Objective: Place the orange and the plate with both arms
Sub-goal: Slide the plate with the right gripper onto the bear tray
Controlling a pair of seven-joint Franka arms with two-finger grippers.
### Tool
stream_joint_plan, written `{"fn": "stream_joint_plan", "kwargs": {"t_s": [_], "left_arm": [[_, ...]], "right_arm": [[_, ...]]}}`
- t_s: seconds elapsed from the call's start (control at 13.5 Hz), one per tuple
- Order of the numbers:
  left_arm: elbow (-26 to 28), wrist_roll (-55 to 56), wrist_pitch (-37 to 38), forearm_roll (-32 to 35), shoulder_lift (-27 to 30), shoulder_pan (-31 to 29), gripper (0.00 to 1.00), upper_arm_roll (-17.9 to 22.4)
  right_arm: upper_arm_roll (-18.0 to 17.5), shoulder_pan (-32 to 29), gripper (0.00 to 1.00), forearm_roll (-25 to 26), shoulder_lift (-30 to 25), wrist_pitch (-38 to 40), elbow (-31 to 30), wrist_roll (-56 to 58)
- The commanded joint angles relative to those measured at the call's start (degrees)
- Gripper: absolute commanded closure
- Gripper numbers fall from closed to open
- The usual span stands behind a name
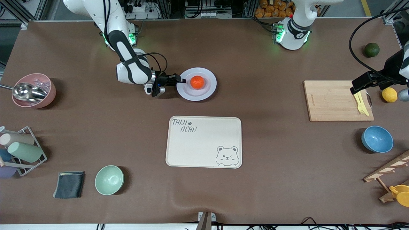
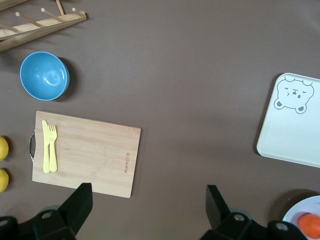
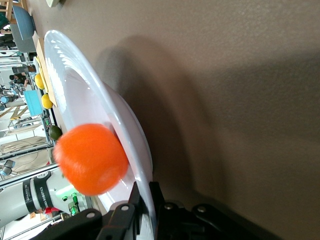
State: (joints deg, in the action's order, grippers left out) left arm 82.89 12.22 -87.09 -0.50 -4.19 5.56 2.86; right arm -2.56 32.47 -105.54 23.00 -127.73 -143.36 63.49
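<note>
The orange (image 1: 197, 82) sits in the middle of the pale plate (image 1: 209, 91), which is farther from the front camera than the bear tray. My right gripper (image 1: 181, 80) is shut on the plate's rim at the edge toward the right arm's end. The right wrist view shows the orange (image 3: 91, 159) on the plate (image 3: 85, 100) with the rim pinched between the jaws. My left gripper (image 1: 356, 90) is open and empty, up in the air over the cutting board's edge. The left wrist view shows its fingers (image 2: 77, 202) spread wide, with the plate's edge (image 2: 300, 212) and the orange (image 2: 311, 224) at a corner.
The cream bear tray (image 1: 204, 142) lies nearer the camera than the plate. A wooden cutting board (image 1: 335, 100) with a yellow fork (image 1: 361, 103), a lemon (image 1: 389, 95), a dark green fruit (image 1: 372, 49) and a blue bowl (image 1: 377, 139) are at the left arm's end. A green bowl (image 1: 109, 180) and pink bowl (image 1: 33, 90) are at the right arm's end.
</note>
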Motion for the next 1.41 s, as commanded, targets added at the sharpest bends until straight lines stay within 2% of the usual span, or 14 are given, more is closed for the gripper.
{"fn": "stream_joint_plan", "kwargs": {"t_s": [0.0,0.45,0.74,1.34], "left_arm": [[0.43,0.62,0.69,-0.20,0.93,0.07,0.00,-0.14],[0.25,0.09,0.69,1.11,1.37,-0.02,0.00,-0.31],[-0.01,0.00,1.39,1.56,1.46,-0.29,0.00,-0.31],[-0.80,0.00,3.15,1.56,1.46,-0.37,0.00,-0.31]], "right_arm": [[0.28,0.67,1.00,-2.48,-0.85,-0.07,-0.87,1.46],[0.19,0.40,1.00,-2.56,-1.90,0.20,-1.13,-2.05],[0.19,1.19,1.00,-2.48,-4.10,0.02,-0.87,-8.99],[0.45,0.40,1.00,-2.83,-4.45,-1.38,4.40,-13.04]]}}
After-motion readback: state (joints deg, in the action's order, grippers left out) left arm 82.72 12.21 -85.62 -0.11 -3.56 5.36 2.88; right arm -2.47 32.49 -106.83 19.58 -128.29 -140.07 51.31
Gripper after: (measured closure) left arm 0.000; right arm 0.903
